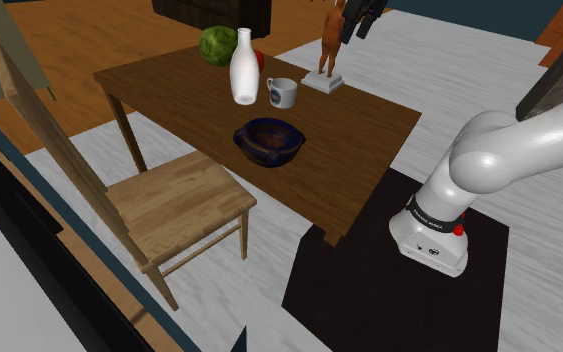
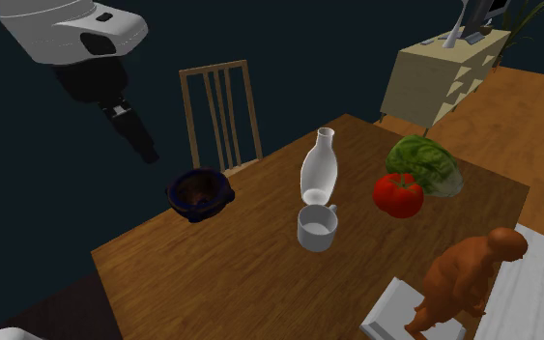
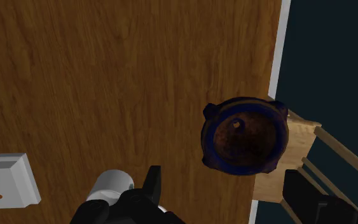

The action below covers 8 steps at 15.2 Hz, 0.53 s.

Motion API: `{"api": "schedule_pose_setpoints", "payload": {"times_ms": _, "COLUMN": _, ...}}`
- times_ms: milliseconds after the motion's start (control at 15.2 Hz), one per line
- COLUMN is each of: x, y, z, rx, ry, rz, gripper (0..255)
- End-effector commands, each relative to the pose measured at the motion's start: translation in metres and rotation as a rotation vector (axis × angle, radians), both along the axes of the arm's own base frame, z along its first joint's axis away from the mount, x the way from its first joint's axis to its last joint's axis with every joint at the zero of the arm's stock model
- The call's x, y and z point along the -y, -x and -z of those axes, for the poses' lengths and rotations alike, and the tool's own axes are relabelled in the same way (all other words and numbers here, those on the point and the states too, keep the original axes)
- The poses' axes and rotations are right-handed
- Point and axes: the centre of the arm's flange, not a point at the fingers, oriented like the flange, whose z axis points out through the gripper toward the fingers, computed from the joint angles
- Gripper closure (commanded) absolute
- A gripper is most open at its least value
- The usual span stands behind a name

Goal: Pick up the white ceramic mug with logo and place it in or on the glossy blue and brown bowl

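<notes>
The white mug [image 1: 281, 92] stands upright on the wooden table [image 1: 349, 140], handle toward the white bottle [image 1: 244, 66]. In the second exterior view the mug [image 2: 317, 227] sits just in front of the bottle [image 2: 319, 169]. The dark blue bowl with a brown inside [image 1: 268, 139] rests near the table edge by the chair; it is empty [image 2: 200, 191]. My gripper [image 1: 361, 24] hangs high above the table, open and holding nothing. Seen from the wrist, the bowl [image 3: 245, 135] lies far below between the spread fingers [image 3: 153, 184], and the mug [image 3: 110, 184] peeks out beside one finger.
A green lettuce [image 2: 424, 162] and a red tomato [image 2: 398, 194] lie behind the bottle. An orange figurine [image 2: 468, 280] stands on a white base [image 3: 6, 181] near the mug. A wooden chair [image 1: 169, 205] sits at the table edge by the bowl.
</notes>
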Motion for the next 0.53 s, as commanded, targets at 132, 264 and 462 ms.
{"api": "schedule_pose_setpoints", "payload": {"times_ms": 132, "x": 0.014, "y": -0.017, "z": 0.015, "rx": 0.001, "ry": -0.001, "rz": 0.002, "gripper": 0}}
{"api": "schedule_pose_setpoints", "payload": {"times_ms": 264, "x": 0.027, "y": -0.034, "z": 0.030, "rx": 0.002, "ry": -0.001, "rz": 0.003, "gripper": 0}}
{"api": "schedule_pose_setpoints", "payload": {"times_ms": 462, "x": 0.048, "y": -0.059, "z": 0.052, "rx": 0.003, "ry": -0.002, "rz": 0.006, "gripper": 0}}
